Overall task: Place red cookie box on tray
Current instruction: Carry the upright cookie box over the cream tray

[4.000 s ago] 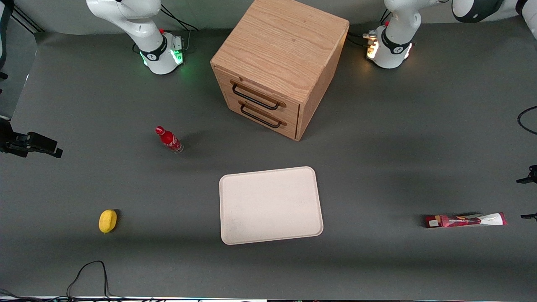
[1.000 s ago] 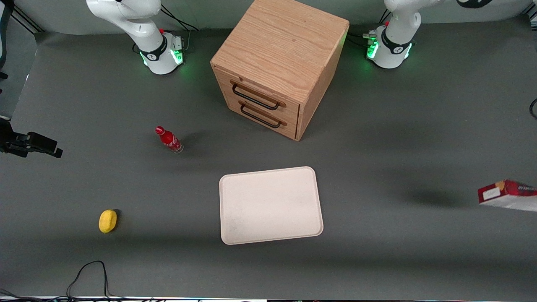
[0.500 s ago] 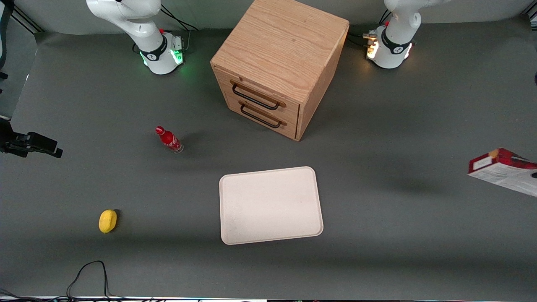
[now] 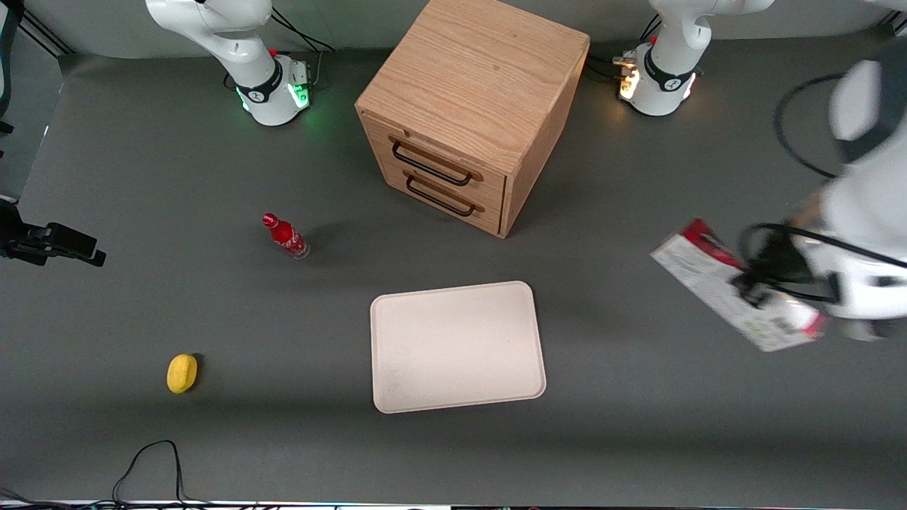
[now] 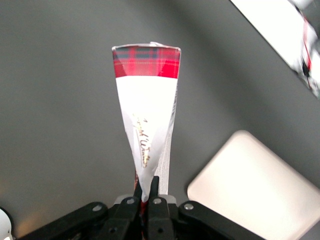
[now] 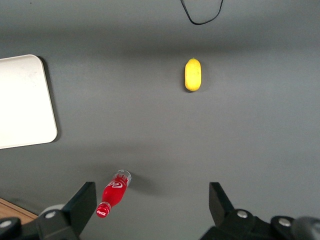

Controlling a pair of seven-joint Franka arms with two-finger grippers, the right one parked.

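The red cookie box (image 4: 733, 294), your only one, hangs tilted above the surface (image 4: 638, 425), pinched in the claw (image 4: 752, 289), toward the working arm's end from the single tray (image 4: 457, 346).

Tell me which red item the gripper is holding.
The gripper is shut on the red cookie box, carried above the table toward the working arm's end. The red bottle stands untouched beside the drawer cabinet.
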